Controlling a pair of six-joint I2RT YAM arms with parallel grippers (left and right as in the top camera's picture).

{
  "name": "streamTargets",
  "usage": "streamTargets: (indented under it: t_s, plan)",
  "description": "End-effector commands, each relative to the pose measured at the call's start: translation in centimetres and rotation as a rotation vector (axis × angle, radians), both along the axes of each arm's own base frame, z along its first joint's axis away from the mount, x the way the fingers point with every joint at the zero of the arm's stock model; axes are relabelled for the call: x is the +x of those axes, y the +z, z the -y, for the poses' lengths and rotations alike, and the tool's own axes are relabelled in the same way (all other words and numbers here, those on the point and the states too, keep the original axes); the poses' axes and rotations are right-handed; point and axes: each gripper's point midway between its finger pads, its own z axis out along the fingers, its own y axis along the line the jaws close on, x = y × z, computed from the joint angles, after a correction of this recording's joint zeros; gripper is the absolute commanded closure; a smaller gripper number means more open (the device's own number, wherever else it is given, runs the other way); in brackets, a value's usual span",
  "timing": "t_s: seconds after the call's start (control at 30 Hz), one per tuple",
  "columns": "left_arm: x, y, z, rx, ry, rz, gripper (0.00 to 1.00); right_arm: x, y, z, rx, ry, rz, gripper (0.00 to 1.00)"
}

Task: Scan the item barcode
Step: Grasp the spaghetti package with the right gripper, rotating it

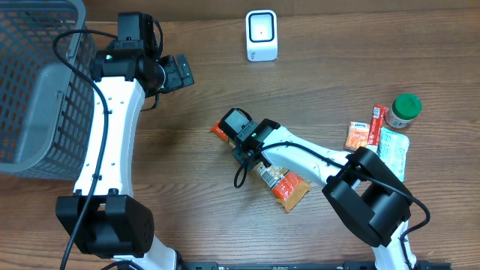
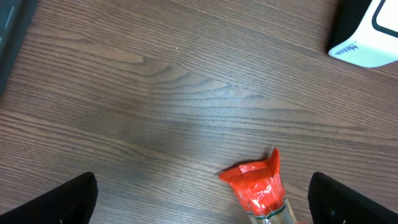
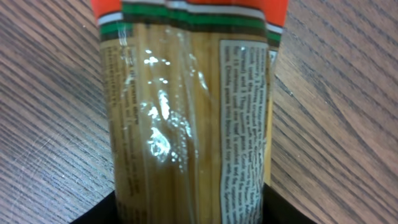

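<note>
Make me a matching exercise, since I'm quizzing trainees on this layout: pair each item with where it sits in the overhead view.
Things:
1. grey mesh plastic basket
2. white boxy barcode scanner
3. green-lidded round jar
4. orange-ended clear plastic packet

Places:
A. centre
B. far left
C. right edge
D. top middle

Pairs: 1-B; 2-D; 3-C; 4-A
</note>
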Motion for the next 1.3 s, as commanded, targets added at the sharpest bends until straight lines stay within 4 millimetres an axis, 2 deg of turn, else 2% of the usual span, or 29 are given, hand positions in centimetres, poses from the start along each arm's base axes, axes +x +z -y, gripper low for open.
streamTargets:
  t_s: [0.0, 0.03, 0.1, 0.17, 0.2, 0.4, 0.6, 0.7, 0.87, 0.93, 1.0, 1.07, 1.1, 1.17, 1.2, 1.23, 1.27]
  plan:
    - [0.2, -0.2, -0.1, 0.013, -0.009, -0.003, 0.01, -0.4, -0.7, -0.1, -0.012, 0.009, -0.017, 0.53]
    - [0.2, -0.2, 0.0, 0.013, -0.009, -0.003, 0.00, -0.3, -0.7, -0.2, -0.010, 0.008, -0.015, 0.53]
    - [0.2, -0.2, -0.1, 0.013, -0.009, -0.003, 0.01, -0.3, -0.7, -0.2, -0.010, 0.008, -0.015, 0.36]
    - [0.2, -0.2, -0.1, 0.013, -0.009, -0.003, 0.01, -0.3, -0.7, -0.2, -0.010, 0.008, -0.015, 0.28]
    - [0.2, -0.2, -0.1, 0.013, -0.009, -0.004, 0.00, -0.3, -0.7, -0.2, -0.007, 0.008, -0.013, 0.17]
    - [0.2, -0.2, 0.0, 0.013, -0.009, -0.003, 0.01, 0.1, -0.7, 0.2, -0.010, -0.003, -0.014, 0.06]
    - [0.2, -0.2, -0.1, 0.013, -0.009, -0.003, 0.00, -1.3, -1.1, 1.4, -0.054, -0.003, -0.081, 0.05]
    - [0.2, -0.2, -0.1, 0.013, -0.009, -0.003, 0.01, -1.9, -1.2, 0.9, -0.024, 0.007, -0.114, 0.11]
    - [0.2, -0.2, 0.0, 0.013, -0.009, -0.003, 0.00, -1.8, -1.1, 0.8, -0.019, 0.007, -0.107, 0.33]
    - [0.2, -0.2, 0.0, 0.013, -0.009, -0.003, 0.01, -1.6, -1.1, 0.7, -0.014, 0.006, -0.103, 0.52]
    - [0.2, -0.2, 0.0, 0.013, -0.009, -0.003, 0.00, -1.5, -1.1, 0.7, -0.014, 0.006, -0.099, 0.78]
    - [0.2, -0.2, -0.1, 0.013, -0.009, -0.003, 0.01, -1.5, -1.1, 0.7, -0.013, 0.006, -0.100, 0.92]
    - [0.2, -0.2, 0.0, 0.013, -0.009, -0.003, 0.01, -1.5, -1.1, 0.7, -0.013, 0.006, -0.100, 0.92]
    - [0.2, -0.2, 0.0, 0.013, -0.009, -0.003, 0.00, -1.6, -1.1, 0.7, -0.014, 0.006, -0.101, 0.81]
    - [0.2, -0.2, -0.1, 0.013, -0.009, -0.003, 0.00, -1.6, -1.1, 0.7, -0.016, 0.006, -0.101, 0.81]
    - [0.2, -0.2, 0.0, 0.013, -0.009, -0.003, 0.00, -1.4, -0.8, 0.7, -0.021, 0.004, -0.098, 0.86]
    - [0.2, -0.2, -0.1, 0.013, -0.009, -0.003, 0.01, -1.4, -0.1, 0.7, -0.029, 0.003, -0.104, 0.96]
